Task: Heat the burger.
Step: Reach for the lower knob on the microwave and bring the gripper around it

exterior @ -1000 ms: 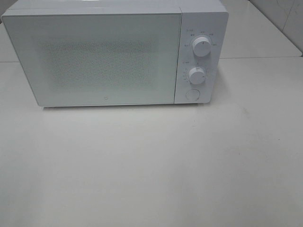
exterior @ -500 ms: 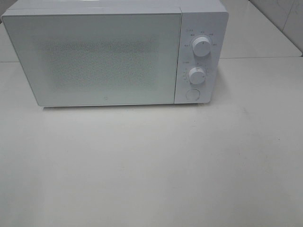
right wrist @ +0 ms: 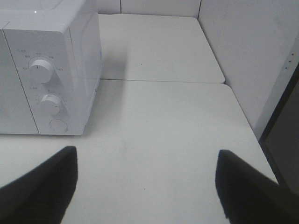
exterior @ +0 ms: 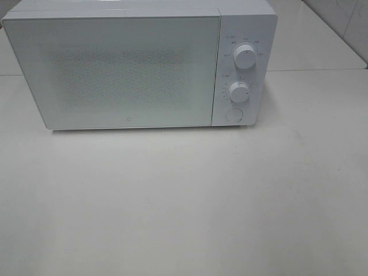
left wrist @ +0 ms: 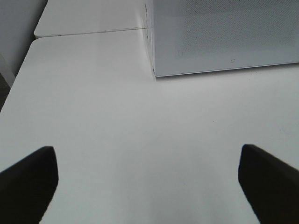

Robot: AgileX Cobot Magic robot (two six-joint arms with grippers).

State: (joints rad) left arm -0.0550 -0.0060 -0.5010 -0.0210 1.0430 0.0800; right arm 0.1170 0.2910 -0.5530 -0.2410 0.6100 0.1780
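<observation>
The burger is out of view in every frame. A white microwave (exterior: 126, 69) stands at the back of the white table (exterior: 184, 201) with its door shut. In the left wrist view my left gripper (left wrist: 145, 154) hovers over bare table in front of the microwave's (left wrist: 224, 37) left corner, jaws wide apart and empty. My right gripper (right wrist: 145, 153) is likewise open and empty, over the table to the right of the microwave (right wrist: 46, 70). Neither gripper shows in the exterior high view.
The microwave's panel carries two round knobs (exterior: 245, 56) (exterior: 238, 92) and a round door button (exterior: 233, 114). A second tabletop (right wrist: 159, 46) adjoins behind, and a wall (right wrist: 247, 51) bounds the right side.
</observation>
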